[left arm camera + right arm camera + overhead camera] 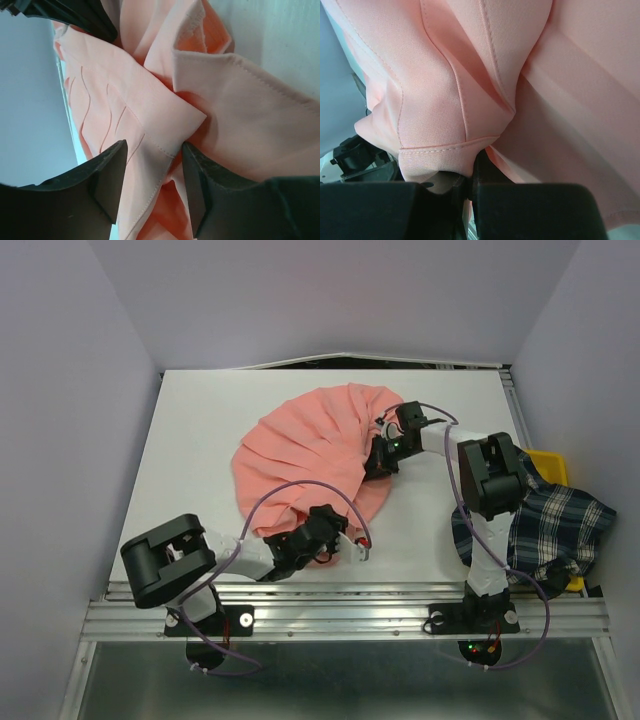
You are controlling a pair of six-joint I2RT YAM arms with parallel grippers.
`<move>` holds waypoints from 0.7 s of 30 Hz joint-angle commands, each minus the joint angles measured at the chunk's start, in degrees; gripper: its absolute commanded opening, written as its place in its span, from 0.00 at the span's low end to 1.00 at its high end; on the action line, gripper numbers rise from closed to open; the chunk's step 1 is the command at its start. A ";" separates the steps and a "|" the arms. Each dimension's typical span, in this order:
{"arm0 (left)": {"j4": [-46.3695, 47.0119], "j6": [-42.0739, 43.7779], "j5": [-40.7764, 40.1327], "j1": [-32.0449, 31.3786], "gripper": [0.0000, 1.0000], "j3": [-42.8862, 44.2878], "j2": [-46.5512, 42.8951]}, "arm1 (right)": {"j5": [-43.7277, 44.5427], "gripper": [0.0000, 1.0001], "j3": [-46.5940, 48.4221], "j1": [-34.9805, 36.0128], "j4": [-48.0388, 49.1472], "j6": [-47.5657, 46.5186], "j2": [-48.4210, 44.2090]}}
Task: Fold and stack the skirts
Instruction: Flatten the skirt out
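Observation:
The salmon-pink pleated skirt (pixel 305 455) lies fanned out on the middle of the white table (pixel 200 440). My left gripper (pixel 335 524) is at its near edge. In the left wrist view the left gripper (pixel 152 152) is open, with a stitched fold of the pink skirt (pixel 150 115) between its fingers (pixel 107 175). My right gripper (pixel 378 462) is at the skirt's right edge. In the right wrist view the right gripper (pixel 472 172) is shut on a hem fold of the pink skirt (pixel 445 100). The navy-green plaid skirt (pixel 548 525) lies bunched at the right, behind the right arm.
A yellow bin (pixel 550 462) stands at the table's right edge, mostly under the plaid skirt. Grey walls close in the left, back and right. A metal rail (pixel 340 615) runs along the near edge by the arm bases.

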 commanded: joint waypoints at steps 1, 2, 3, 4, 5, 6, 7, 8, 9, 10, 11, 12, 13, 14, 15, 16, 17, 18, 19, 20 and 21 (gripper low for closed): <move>4.95 1.82 0.61 -0.22 0.52 -1.12 -5.23 | -2.10 0.01 -0.52 -0.22 1.25 0.74 0.70; 3.82 2.26 1.23 -0.22 0.48 -1.13 -6.20 | -2.10 0.01 -0.43 -0.22 1.25 0.83 0.61; 3.11 2.35 1.93 -0.22 0.45 -1.04 -7.08 | -2.36 0.01 -0.43 -0.22 1.16 0.92 0.70; 2.50 2.35 2.81 -0.31 0.36 -0.95 -8.57 | -2.54 0.01 -0.35 -0.22 1.16 0.92 0.70; 0.49 1.83 3.16 -0.22 0.31 -0.69 -9.28 | -2.54 0.01 -0.35 -0.22 1.25 0.83 0.79; -1.27 0.08 4.21 -0.22 0.23 0.70 -10.51 | -2.45 0.01 -0.35 -0.22 1.16 0.74 0.79; -3.12 -0.98 4.83 -0.04 0.19 1.50 -11.04 | -2.54 0.01 -0.26 -0.22 1.25 0.83 0.79; -6.27 -2.12 5.45 0.04 0.16 3.08 -11.66 | -2.54 0.01 -0.26 -0.22 1.16 0.83 0.70; -8.13 -4.40 7.02 0.31 0.11 3.96 -12.62 | -2.54 0.01 -0.08 -0.22 1.07 0.92 0.70; -11.54 -7.12 8.34 0.92 0.00 5.89 -13.41 | -2.71 0.02 0.27 -0.82 1.16 0.92 0.70; -12.97 -7.14 8.35 1.45 0.00 6.77 -13.42 | -2.72 0.02 0.62 -0.83 1.07 0.92 0.70; -14.46 -8.19 10.09 2.23 0.00 7.57 -13.94 | -2.89 0.02 0.88 -1.44 1.07 1.01 0.70; -15.95 -10.11 11.42 3.11 0.00 8.62 -14.12 | -3.07 0.03 1.15 -1.45 0.98 1.09 0.61; -19.10 -11.26 12.99 5.82 0.00 10.72 -14.30 | -3.42 0.09 2.02 -2.23 0.81 0.05 0.52; -20.70 -12.75 17.01 7.67 0.00 11.87 -14.56 | -3.33 0.16 2.72 -3.02 0.29 -0.92 0.35; -22.54 -14.25 20.19 9.78 0.00 13.36 -14.56 | -3.16 0.23 3.60 -3.03 -0.68 -1.88 0.26; -25.87 -16.87 22.39 14.06 0.00 14.68 -14.47 | -3.07 0.33 4.48 -3.64 -2.69 -2.85 0.09; -26.86 -18.29 25.72 16.11 0.00 16.78 -14.56 | -2.89 0.54 6.58 -4.34 -4.10 -5.12 -0.35; -28.00 -19.44 27.76 18.39 0.00 17.85 -14.56 | -2.81 0.60 7.82 -4.35 -5.16 -6.36 -0.62; -29.23 -21.36 29.60 20.59 0.00 18.90 -14.56 | -2.46 0.64 9.05 -4.87 -7.52 -7.42 -1.05; -30.89 -22.43 31.28 24.79 0.00 20.65 -14.65 | -1.93 0.71 10.19 -4.87 -8.50 -8.39 -1.41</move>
